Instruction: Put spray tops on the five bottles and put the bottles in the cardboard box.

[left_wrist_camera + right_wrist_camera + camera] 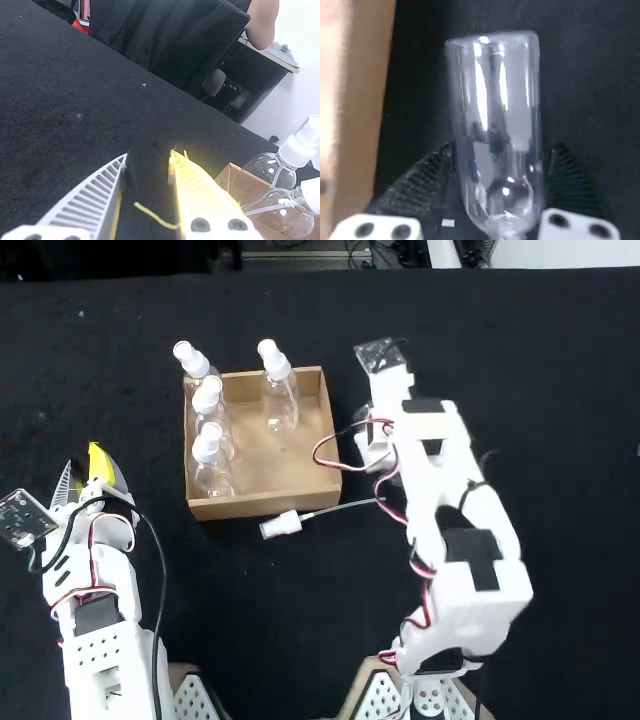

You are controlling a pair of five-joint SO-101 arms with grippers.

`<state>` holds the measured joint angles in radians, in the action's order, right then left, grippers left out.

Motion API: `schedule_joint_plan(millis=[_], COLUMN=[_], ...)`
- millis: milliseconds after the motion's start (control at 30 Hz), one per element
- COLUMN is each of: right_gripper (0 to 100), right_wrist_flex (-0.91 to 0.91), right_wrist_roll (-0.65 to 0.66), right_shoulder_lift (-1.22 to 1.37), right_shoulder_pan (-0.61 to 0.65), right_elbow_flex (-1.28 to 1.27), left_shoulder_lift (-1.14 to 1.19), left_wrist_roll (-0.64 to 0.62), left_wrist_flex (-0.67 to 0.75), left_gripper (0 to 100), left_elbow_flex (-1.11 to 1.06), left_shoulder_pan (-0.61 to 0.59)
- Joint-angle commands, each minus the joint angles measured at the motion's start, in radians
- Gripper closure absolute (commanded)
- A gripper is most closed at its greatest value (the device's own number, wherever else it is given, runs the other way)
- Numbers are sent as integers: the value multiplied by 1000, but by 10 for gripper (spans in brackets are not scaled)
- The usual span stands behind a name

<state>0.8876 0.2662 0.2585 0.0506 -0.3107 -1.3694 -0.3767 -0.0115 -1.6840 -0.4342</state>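
R gripper point(503, 145): pinching clear bottle point(495, 95) beside cardboard box point(262, 503). L gripper point(148, 155): slightly open, empty. Loose spray top point(282, 526) on worktop point(520, 360).

In the cardboard box point(296, 466) bottles point(212, 472) line left and back; front-right free.

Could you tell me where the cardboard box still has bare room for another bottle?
The floor's right part, between the lone bottle and the near wall of the cardboard box, is bare; three bottles crowd its left wall.
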Motion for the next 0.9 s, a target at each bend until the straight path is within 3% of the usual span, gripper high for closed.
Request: schedule_joint_plan(millis=[0, 100, 467, 700, 867], right_gripper=[837, 984, 963, 941, 743], right_wrist_flex=[-38, -38, 195, 149, 193], right_wrist_roll=[8, 8, -124, -92, -91], right_shoulder_lift=[10, 7, -200, -403, -506], right_shoulder_pan=[-37, -106, -646, -718, -695], right_elbow_flex=[58, 64, -13, -274, -329], left_shoulder_lift=[-15, -15, -15, -15, -15], left_wrist_roll=[-5, -5, -5, -5, -5], left_wrist_flex=[0, 0, 3, 3, 3], left_gripper=[887, 887, 887, 887, 887], left_elbow_flex=[-25, -25, -25, -25, -25], left_shoulder_pan=[7, 7, 10, 7, 7])
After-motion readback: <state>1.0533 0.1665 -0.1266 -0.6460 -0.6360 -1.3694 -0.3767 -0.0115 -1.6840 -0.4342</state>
